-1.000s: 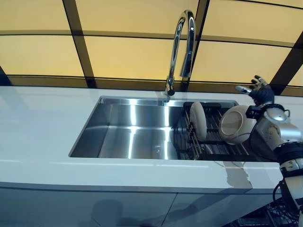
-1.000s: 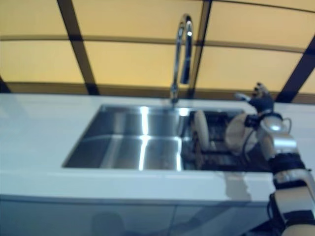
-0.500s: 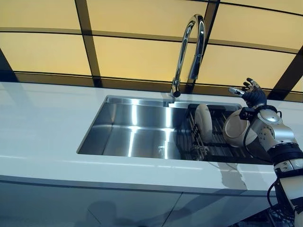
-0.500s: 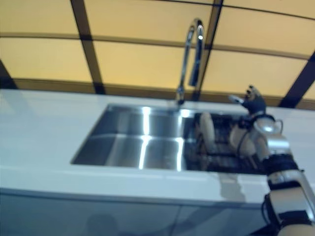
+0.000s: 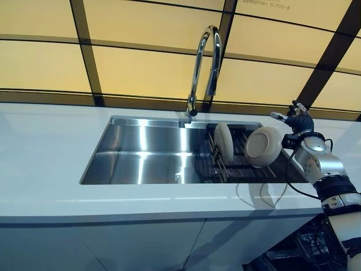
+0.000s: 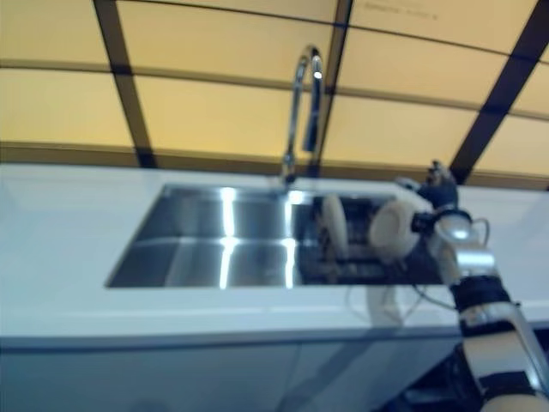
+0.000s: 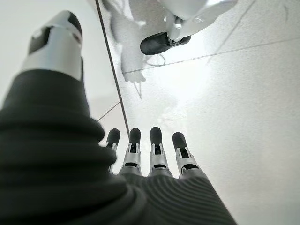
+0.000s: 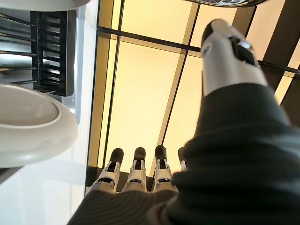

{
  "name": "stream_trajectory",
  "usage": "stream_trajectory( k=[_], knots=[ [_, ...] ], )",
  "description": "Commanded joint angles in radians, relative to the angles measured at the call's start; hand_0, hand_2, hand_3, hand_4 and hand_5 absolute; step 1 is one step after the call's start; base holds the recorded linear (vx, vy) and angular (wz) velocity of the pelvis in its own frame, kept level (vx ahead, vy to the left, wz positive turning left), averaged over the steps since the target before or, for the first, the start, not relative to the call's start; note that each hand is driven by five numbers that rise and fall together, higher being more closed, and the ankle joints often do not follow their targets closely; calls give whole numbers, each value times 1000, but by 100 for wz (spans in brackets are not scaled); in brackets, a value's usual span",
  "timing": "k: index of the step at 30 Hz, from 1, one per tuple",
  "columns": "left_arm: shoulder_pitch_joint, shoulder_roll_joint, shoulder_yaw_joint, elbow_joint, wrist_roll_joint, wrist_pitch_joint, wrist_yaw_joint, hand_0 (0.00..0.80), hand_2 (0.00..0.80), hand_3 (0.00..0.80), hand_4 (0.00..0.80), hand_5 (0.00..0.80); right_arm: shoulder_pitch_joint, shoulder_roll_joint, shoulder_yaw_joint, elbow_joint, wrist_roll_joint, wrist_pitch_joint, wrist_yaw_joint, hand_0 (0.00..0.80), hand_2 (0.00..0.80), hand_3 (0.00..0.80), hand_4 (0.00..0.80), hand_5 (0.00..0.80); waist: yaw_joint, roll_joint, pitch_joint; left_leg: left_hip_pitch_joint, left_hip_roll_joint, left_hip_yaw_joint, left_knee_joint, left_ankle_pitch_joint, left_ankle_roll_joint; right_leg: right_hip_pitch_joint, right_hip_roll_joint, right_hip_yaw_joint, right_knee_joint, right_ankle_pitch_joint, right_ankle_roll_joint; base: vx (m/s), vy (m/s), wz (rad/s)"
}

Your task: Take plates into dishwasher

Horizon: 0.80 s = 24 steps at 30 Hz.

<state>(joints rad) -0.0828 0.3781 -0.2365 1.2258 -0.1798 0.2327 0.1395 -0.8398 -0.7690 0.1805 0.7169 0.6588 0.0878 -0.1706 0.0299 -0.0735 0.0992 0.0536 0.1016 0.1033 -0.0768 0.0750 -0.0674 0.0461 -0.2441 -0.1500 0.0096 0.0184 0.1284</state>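
Two white plates stand on edge in a dark dish rack (image 5: 242,168) in the right part of the steel sink (image 5: 141,155): one (image 5: 223,142) near the middle, one (image 5: 262,146) further right. My right hand (image 5: 297,117) is open and empty, raised just right of and behind the right plate, not touching it. In the right wrist view its fingers (image 8: 136,171) are straight, with that plate's rim (image 8: 33,124) close beside them. My left hand (image 7: 140,159) shows only in the left wrist view, open and empty, hanging over the pale floor.
A tall chrome tap (image 5: 202,68) arches over the sink's back edge. The white counter (image 5: 51,147) surrounds the sink, with yellow panelled wall (image 5: 141,68) behind. A dark wire rack (image 5: 299,254) shows below the counter at the lower right.
The whole view has shifted, so the camera moved. My right hand stays open beside the right plate and now sits a little further right of it. The plates have not moved.
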Motion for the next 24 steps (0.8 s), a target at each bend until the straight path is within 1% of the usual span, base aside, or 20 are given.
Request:
stream_trajectory(
  k=[1,2,3,7,11,16,22,24],
  knots=[
    [-47,-6,-11,41,-16,0,17,0,0,0,0,0,-55,-121,-22,30,2,2,44,0,0,0,0,0,52,-13,-20,-3,18,-47,118,-83,-12,19,41,-9,-3,52,22,-39,-212,12],
    [-43,-15,-13,43,-14,-5,22,0,0,0,0,0,-59,-130,-18,39,4,3,51,0,0,0,0,0,53,-15,-20,-2,26,-44,110,-74,-21,28,47,-14,-19,52,20,-26,-216,39],
    [-33,-33,-8,51,-6,-17,29,0,0,0,0,0,-70,-149,-10,44,10,15,67,0,0,0,0,0,53,-21,-24,5,40,-37,85,-55,-37,49,57,-29,-56,53,14,2,-144,29],
    [-11,-48,-12,51,-4,-30,19,0,0,0,0,0,-78,-164,0,31,20,46,59,0,0,0,0,0,46,-17,-33,17,55,-29,43,-29,-54,69,71,-44,-75,45,3,4,-71,6],
    [0,-53,-17,47,-5,-43,23,0,0,0,0,0,-58,-164,-4,27,21,65,74,0,0,0,0,0,43,-10,-34,19,58,-29,13,-10,-62,76,78,-53,-81,38,-3,-9,-44,-2],
    [6,-43,-8,45,4,-49,18,0,0,0,0,0,-37,-169,-8,30,25,106,123,0,0,0,0,0,40,-1,-33,1,62,-24,-2,12,-70,79,88,-65,-86,30,-10,0,-38,5],
    [20,-36,-3,44,19,-58,6,0,0,0,0,0,-5,-167,-16,39,24,119,163,0,0,0,0,0,39,9,-25,-17,65,-20,-5,22,-73,71,90,-70,-91,29,-13,1,-34,1],
    [27,-34,-4,42,23,-60,2,0,0,0,0,0,6,-155,-19,27,23,127,177,0,0,0,0,0,39,16,-19,-22,63,-22,-7,24,-73,68,90,-70,-93,29,-12,0,0,0]
  ],
)
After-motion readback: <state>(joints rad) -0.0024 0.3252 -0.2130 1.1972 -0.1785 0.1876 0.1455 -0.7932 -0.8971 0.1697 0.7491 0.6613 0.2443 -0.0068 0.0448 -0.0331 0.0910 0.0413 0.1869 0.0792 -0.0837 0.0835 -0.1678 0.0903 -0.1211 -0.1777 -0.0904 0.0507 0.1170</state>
